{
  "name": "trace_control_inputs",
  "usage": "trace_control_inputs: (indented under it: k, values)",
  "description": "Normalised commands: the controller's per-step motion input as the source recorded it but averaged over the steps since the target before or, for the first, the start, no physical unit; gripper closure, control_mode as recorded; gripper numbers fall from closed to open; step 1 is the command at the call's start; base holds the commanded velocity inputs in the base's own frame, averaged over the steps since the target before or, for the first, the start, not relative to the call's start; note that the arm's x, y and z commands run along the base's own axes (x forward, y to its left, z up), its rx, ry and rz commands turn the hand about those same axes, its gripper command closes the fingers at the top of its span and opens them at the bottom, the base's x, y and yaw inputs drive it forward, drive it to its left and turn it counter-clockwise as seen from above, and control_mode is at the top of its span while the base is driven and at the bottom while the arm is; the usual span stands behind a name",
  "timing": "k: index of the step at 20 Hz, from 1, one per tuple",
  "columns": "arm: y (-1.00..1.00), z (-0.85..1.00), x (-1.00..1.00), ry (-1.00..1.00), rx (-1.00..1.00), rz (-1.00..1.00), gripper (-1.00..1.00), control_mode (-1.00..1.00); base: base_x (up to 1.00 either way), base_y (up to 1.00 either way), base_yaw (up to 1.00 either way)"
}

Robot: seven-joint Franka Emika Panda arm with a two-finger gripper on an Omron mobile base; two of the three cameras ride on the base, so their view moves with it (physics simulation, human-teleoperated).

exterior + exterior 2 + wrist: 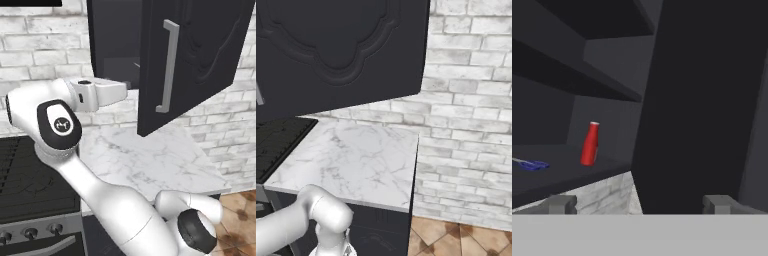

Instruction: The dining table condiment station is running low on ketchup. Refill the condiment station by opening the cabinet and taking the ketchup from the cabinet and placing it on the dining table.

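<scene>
Your ketchup (590,144) stands upright on the bottom shelf of the cabinet (195,60), long axis vertical, cap up — in the hand view it sits up and to the left of the gripper (640,204), well apart, deeper inside the opening. The two fingertips show at the bottom of that view, spread wide with nothing between them, so the jaws are apart and empty. The bottle is not centred between them; it lies over toward the left fingertip (560,204), so my read is you need to shift the hand that way and push forward before any close. The open door (707,100) fills the right half of the hand view, close to the right fingertip — judge that as the main snag risk if you swing wrong. A blue pair of scissors (531,164) lies flat on the same shelf, left of the bottle and apart from it; keep clear. In the left base view the arm is raised, forearm bent up from the base, hand (102,92) held roughly level and pointing right into the cabinet mouth, beside the door with its silver bar handle (168,67). The marble counter (150,160) lies below the cabinet, with the stove (30,175) to its left. Door step looks only partly done, the door still needs pushing wider; the grasp is not yet started.
</scene>
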Motion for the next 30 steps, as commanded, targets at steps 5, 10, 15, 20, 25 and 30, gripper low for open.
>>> trace_control_inputs:
  k: [5, 10, 15, 20, 25, 30]
  values:
    - [-0.04, -0.02, 0.4, 0.0, 0.0, 0.0, -1.0, -1.0, 0.0, 0.0, 0.0]
    - [-0.15, 0.0, 0.29, 0.0, 0.0, 0.0, -1.0, -1.0, 0.0, 0.0, 0.0]
    - [-0.18, 0.0, 0.28, 0.0, 0.0, -0.02, -1.0, -1.0, 0.0, 0.0, 0.0]
    - [-0.31, 0.0, 0.1, 0.0, 0.0, -0.04, -1.0, -1.0, 0.0, 0.0, 0.0]
    - [-0.69, 0.02, -0.32, 0.0, 0.0, -0.09, -1.0, -1.0, 0.0, 0.0, 0.0]
    - [-0.93, 0.15, -0.78, 0.0, 0.04, -0.13, -1.0, -1.0, 0.0, 0.0, 0.0]
